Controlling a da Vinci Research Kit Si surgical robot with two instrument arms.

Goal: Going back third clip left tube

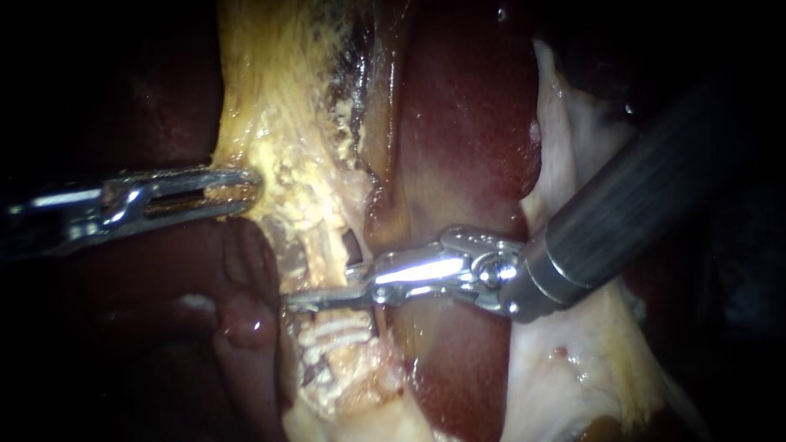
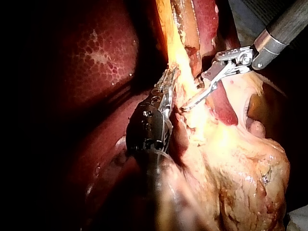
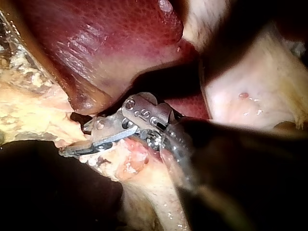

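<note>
Count: 2 instruments, 1 liver, 1 tube I can pick out, 1 big pale lump. Clips: can't count them for sure.

The left instrument [image 1: 246, 190] comes in flat from the left. Its pincer is closed on the edge of the yellow sheet [image 1: 270, 106], w/ the jaws pressing it from 2 sides. The left wrist view shows the same: the pincer [image 2: 169, 85] holds a thin yellow strip that runs straight on ahead of it.

The right instrument [image 1: 307, 299] has a dark shaft from the upper right. Its pincer lies across the tube [image 1: 315, 229] & the tips poke out past the tube's far side. The pincer is narrow: only a thin gap shows btw the jaws, best seen in the right wrist view [image 3: 72, 150]. It grips the tube.

The tube is yellow & crusty. In the endo view it runs top to bottom, w/ the dark red liver [image 1: 467, 123] on one side & the left instrument on the other.

Pale ribbed bands [image 1: 334, 331] cross the tube just below the right tips. They may be clips, I can't tell.

The pale lump [image 1: 573, 360] lies under the right shaft.
</note>
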